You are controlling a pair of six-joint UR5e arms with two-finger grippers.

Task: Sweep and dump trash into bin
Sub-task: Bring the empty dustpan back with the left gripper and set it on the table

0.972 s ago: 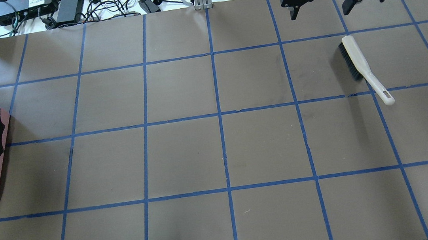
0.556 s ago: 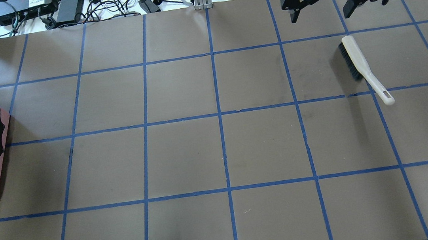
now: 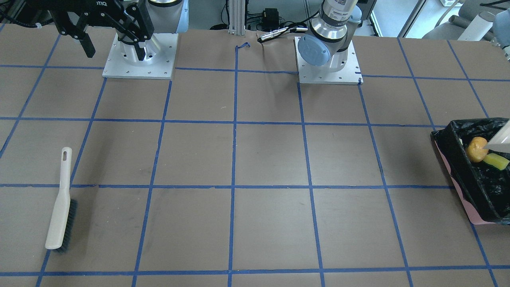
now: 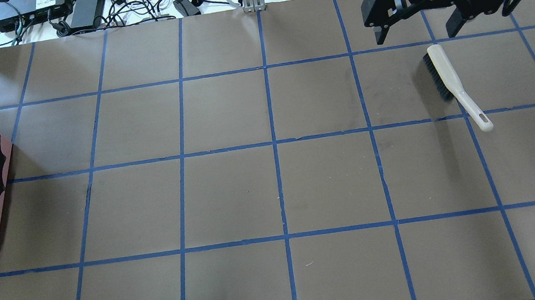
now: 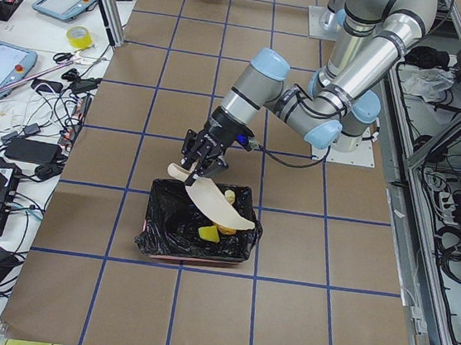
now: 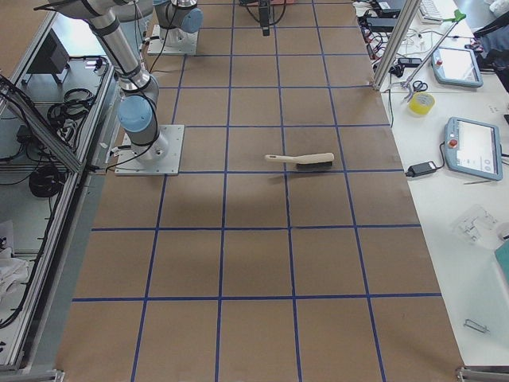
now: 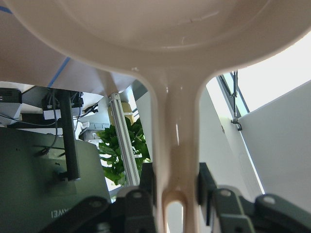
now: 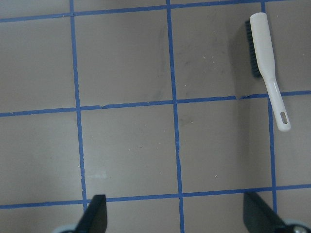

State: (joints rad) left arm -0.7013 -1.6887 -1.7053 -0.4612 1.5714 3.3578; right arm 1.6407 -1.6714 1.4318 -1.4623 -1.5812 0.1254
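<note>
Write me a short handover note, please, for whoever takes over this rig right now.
Left end effector: shut on the dustpan by its handle, pan tipped over the bin.
Right end effector: open, empty, raised, apart from the brush, which lies on the table.
Done: a brown lump and a yellow-green wedge lie in the bin; third piece not clearly seen.
To do: probably check the pan is empty, then set it down.

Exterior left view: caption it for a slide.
Left pincer holds the dustpan tilted over the bin, trash inside.
</note>
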